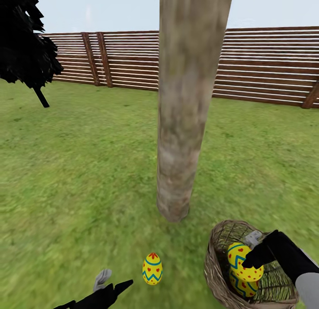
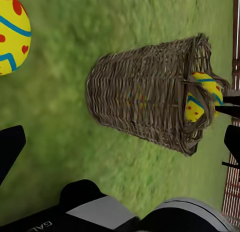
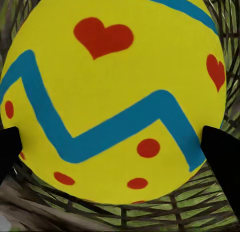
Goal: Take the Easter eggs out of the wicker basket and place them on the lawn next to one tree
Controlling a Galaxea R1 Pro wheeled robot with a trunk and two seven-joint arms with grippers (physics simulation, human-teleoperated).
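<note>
At the bottom right of the head view the right gripper (image 1: 250, 255) is inside the wicker basket (image 1: 216, 273), with its jaws on both sides of the upper egg (image 1: 245, 261); in the right wrist view this egg (image 3: 112, 94) sits between the two dark fingertips (image 3: 222, 157), which look touching or nearly touching it, so I judge the grasp is being closed for lifting, but a firm hold I cannot confirm. Under it a second egg (image 1: 243, 286) lies lower in the basket. At the bottom left the left gripper (image 1: 113, 284) is low over the lawn (image 1: 88, 176), jaws apart and holding nothing, just beside the third egg (image 1: 152, 268), which stands upright on the grass; probably it was put there because the place is near the tree (image 1: 184, 123). The trunk rises in the centre, a little farther than the egg and the basket. At the far end, a brown slat fence (image 1: 266, 65) runs across the top, and a dark tree (image 1: 24, 47) is at upper left.
</note>
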